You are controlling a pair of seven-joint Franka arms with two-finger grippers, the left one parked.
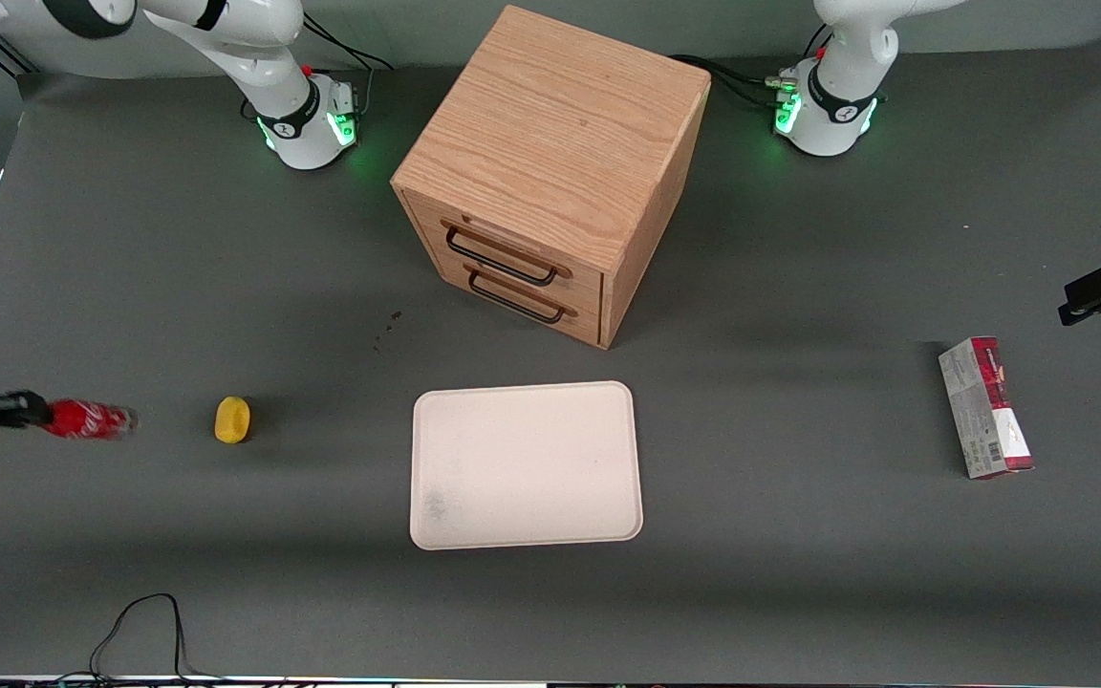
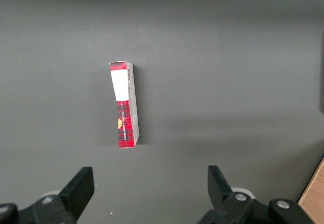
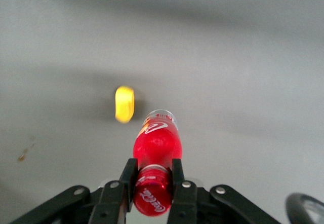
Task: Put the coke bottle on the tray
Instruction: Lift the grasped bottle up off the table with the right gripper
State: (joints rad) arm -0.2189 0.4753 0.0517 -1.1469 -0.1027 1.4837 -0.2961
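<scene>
The coke bottle (image 1: 87, 419) is a small red bottle held upright above the table at the working arm's end. My gripper (image 1: 27, 410) is shut on its cap end, and the clear base points down. In the right wrist view the gripper (image 3: 152, 176) clamps the red cap, and the bottle (image 3: 156, 142) sticks out past the fingers (image 3: 128, 173). The cream-white tray (image 1: 527, 465) lies flat in front of the cabinet, nearer the front camera, and holds nothing. The bottle is well away from the tray, sideways.
A yellow rounded lump (image 1: 232, 419) lies on the table between the bottle and the tray; it also shows in the right wrist view (image 3: 124, 104). A wooden two-drawer cabinet (image 1: 550, 172) stands mid-table. A red-and-grey carton (image 1: 985, 407) lies toward the parked arm's end.
</scene>
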